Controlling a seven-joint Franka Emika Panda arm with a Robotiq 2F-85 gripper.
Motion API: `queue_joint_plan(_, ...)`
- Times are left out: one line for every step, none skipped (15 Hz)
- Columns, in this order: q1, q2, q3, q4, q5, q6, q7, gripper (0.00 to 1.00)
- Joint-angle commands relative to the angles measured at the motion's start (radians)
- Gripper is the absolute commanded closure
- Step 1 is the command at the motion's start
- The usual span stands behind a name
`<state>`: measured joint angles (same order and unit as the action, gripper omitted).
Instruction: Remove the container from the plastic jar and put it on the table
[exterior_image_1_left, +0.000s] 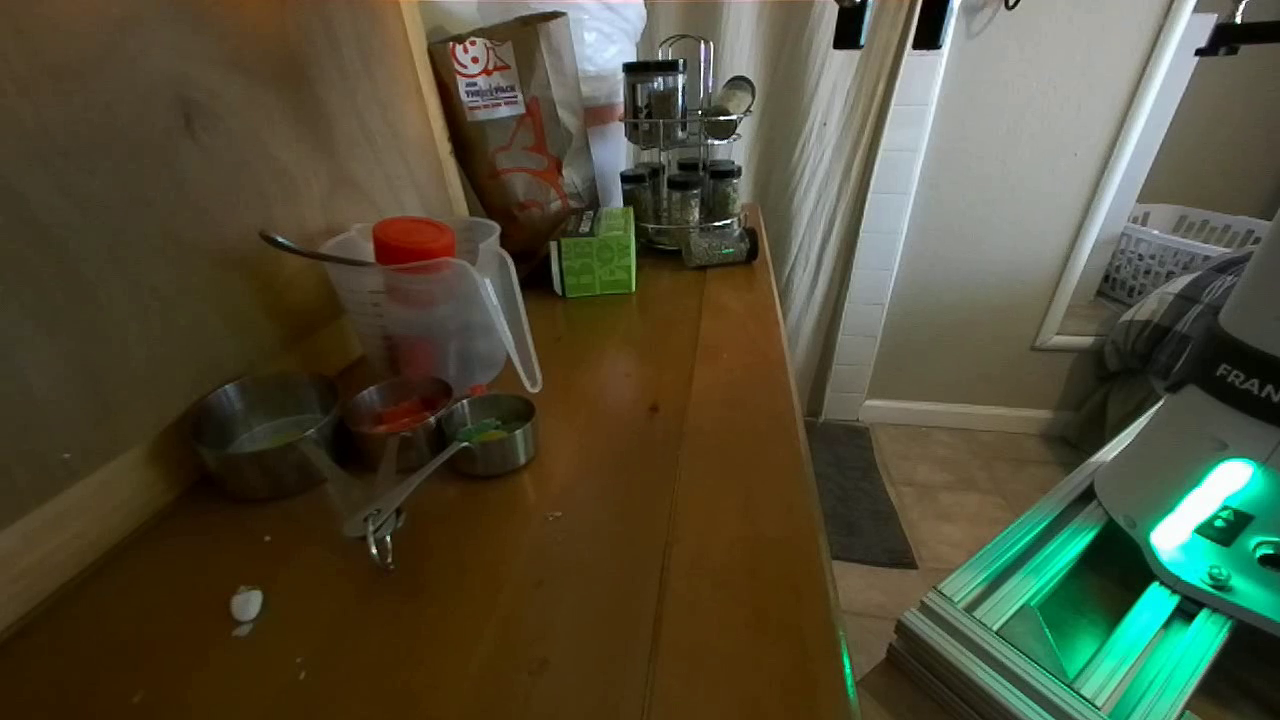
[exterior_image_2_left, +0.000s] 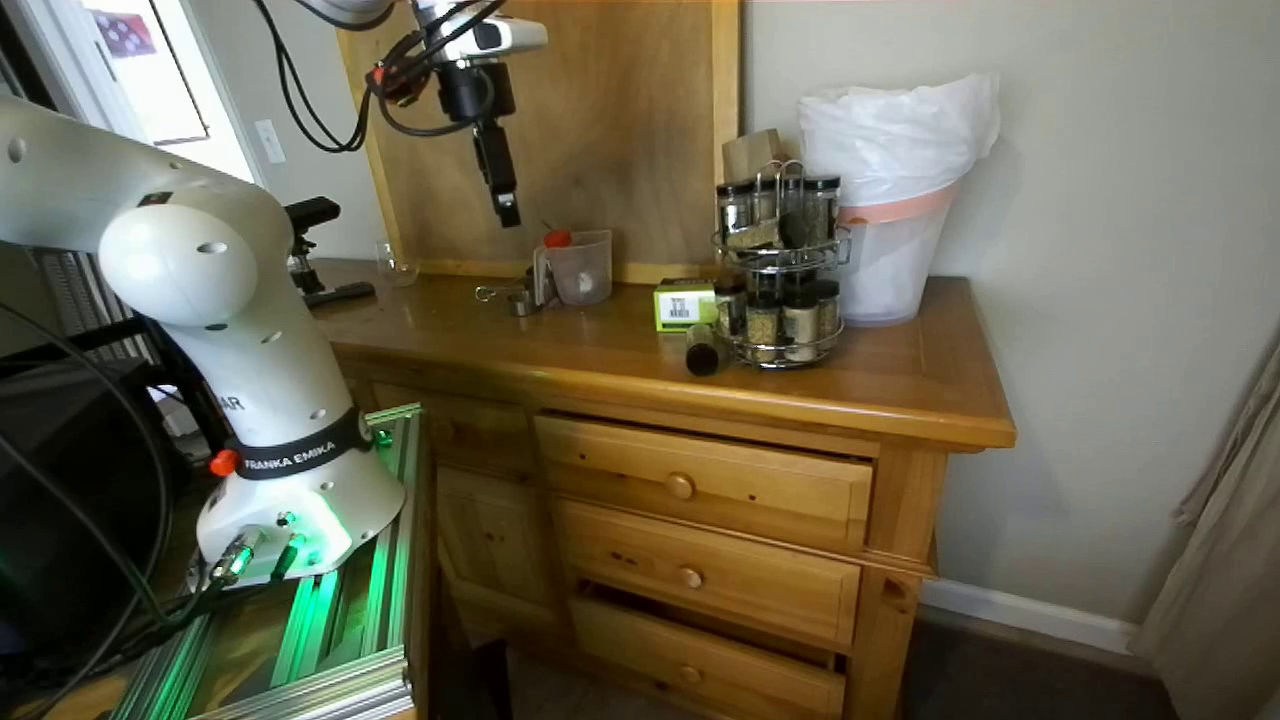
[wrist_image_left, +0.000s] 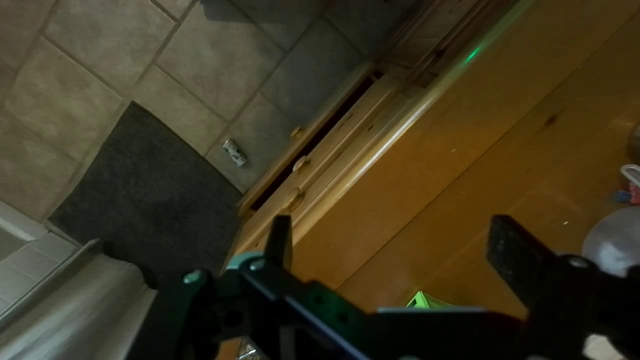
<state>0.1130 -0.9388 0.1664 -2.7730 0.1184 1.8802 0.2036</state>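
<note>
While apparently at approach step with gripper (wrist_image_left: 390, 230) wide, empty, needs swing toward 4 o'clock in an exterior view, over bottle (exterior_image_2_left: 557, 239) in jar (exterior_image_2_left: 594, 268), then pinch, lift to counter (exterior_image_1_left: 600, 500).

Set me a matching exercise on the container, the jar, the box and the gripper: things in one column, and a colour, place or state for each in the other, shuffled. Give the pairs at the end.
Things
1. container
2. jar
3. box
4. gripper

Descriptions
A. green
B. open, holding nothing
C. inside something else, red-capped
D. see-through, with a handle

Pairs: 1-C; 2-D; 3-A; 4-B
</note>
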Motion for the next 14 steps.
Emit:
queue_joint_plan(0.022,0.042,0.028,0.012,0.016,0.021,-0.006,0.0)
queue_joint_plan(0.045,0.061,0.045,0.02,0.029,0.036,-0.012,0.0)
queue_joint_plan(0.074,0.082,0.063,0.03,0.045,0.049,-0.018,0.0)
queue_joint_plan(0.103,0.104,0.08,0.041,0.059,0.061,-0.028,0.0)
queue_joint_plan(0.131,0.131,0.101,0.054,0.071,0.077,-0.033,0.0)
queue_joint_plan(0.16,0.159,0.12,0.068,0.083,0.097,-0.04,0.0)
queue_joint_plan(0.182,0.189,0.142,0.085,0.086,0.127,-0.041,0.0)
queue_joint_plan(0.201,0.225,0.161,0.107,0.082,0.167,-0.047,0.0)
queue_joint_plan(0.214,0.256,0.173,0.123,0.071,0.215,-0.057,0.0)
queue_joint_plan(0.228,0.289,0.182,0.146,0.059,0.27,-0.076,0.0)
queue_joint_plan(0.239,0.32,0.183,0.164,0.049,0.319,-0.103,0.0)
queue_joint_plan(0.253,0.353,0.176,0.187,0.054,0.37,-0.134,0.0)
queue_joint_plan(0.268,0.387,0.163,0.208,0.071,0.411,-0.16,0.0)
queue_joint_plan(0.271,0.409,0.157,0.229,0.075,0.418,-0.16,0.0)
